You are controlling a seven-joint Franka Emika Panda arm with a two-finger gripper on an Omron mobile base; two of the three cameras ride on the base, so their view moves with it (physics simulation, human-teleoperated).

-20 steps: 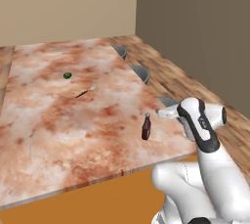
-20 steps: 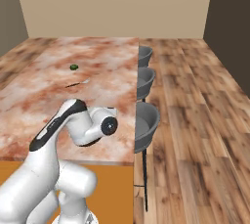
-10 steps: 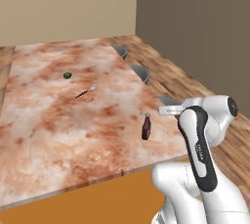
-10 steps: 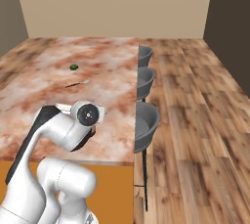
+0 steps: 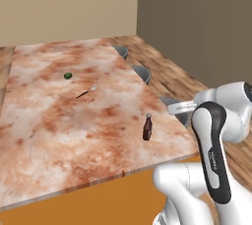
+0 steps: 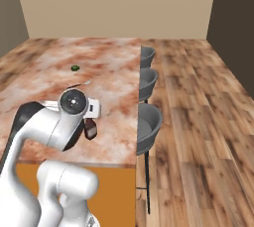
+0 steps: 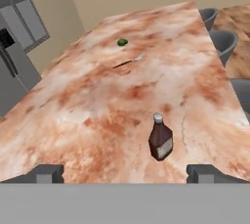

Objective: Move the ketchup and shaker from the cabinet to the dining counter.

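The dining counter, a long slab of mottled red-brown and white marble, runs away from the robot, with grey round stools lined along its right side. On it, near the front right corner, the ketchup stands upright, set down and free of any grip. Farther up the slab lie a slim utensil and, beyond it, a small green object, both well apart from the bottle. The gripper hangs just behind the ketchup with its jaws spread wide and nothing between them. By the look of it, the ketchup half of the job is done and the step in hand is clearing away from the bottle. The shaker remains: the next move calls for going to the cabinet, taking the shaker off its shelf, and bringing it here.
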